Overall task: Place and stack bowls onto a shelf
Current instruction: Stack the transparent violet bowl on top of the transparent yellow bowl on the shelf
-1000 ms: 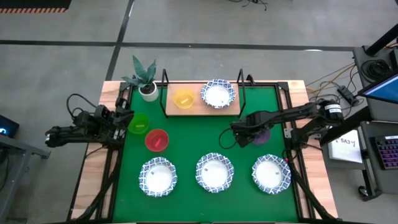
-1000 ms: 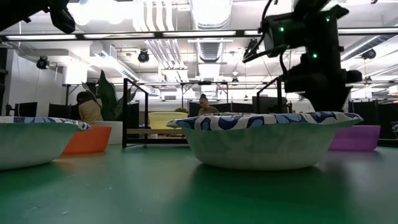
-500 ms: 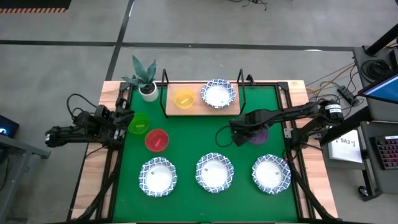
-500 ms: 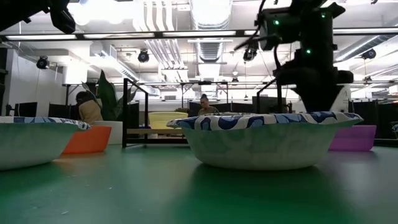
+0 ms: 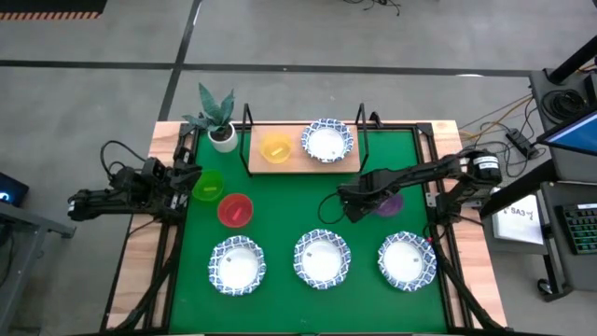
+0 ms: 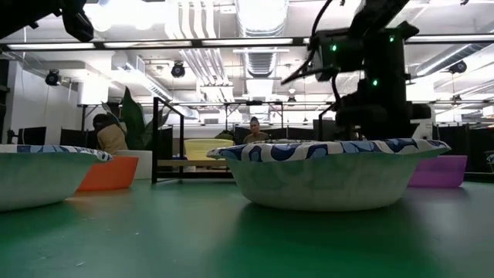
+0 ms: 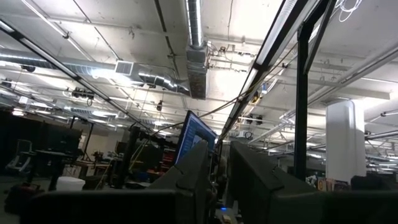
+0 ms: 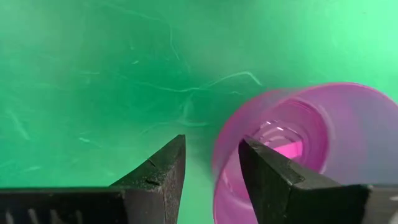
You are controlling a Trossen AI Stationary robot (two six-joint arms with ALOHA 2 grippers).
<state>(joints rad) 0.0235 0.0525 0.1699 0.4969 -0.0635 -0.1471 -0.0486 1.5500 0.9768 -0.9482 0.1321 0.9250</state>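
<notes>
right claw [image 8: 211, 171] astride purple bowl [image 8: 298, 146] rim; four patterned bowls [image 5: 321, 258].

Purple bowl [image 5: 391, 204] mostly hidden beneath the right tool [image 5: 351, 207] from above; in the right wrist view its rim is blurred and runs off the frame edge. Left tool [image 5: 187, 179]: finger gap too small to resolve.

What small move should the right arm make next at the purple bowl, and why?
Probably close the right end effector, as the purple bowl's rim already sits between its fingers. In the right wrist view the fingers are open with the rim reaching into the gap between them, and one finger is over the bowl. The left end effector waits at the table's left edge.
</notes>
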